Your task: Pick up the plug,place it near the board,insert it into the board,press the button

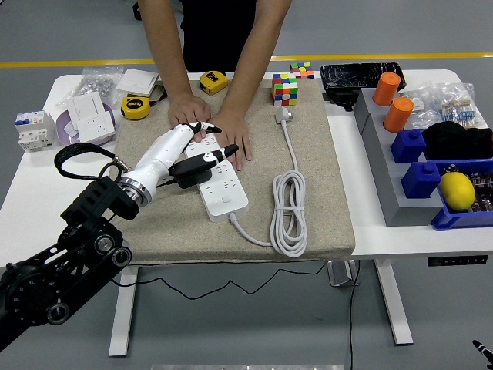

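Observation:
A white power strip (222, 189) lies on the beige mat (316, 177), running from the centre toward the near edge. Its white cable (290, 206) is coiled to the right and ends in a white plug (283, 116) near the mat's far side. My left hand (202, 154) hovers over the strip's middle, wrist raised. A black lump (187, 171) sits under its palm; I cannot tell whether that is a plug or part of the hand. A person's two hands (233, 139) press flat on the strip's far end, close to my raised hand.
Two tape measures (136, 107), white sockets (92, 123) and a breaker (32, 129) lie at the left. A colour cube (285, 89) stands behind the plug. Grey and blue bins (420, 181) with orange cylinders and a lemon fill the right side. A black tip (482, 351) shows at the lower right corner.

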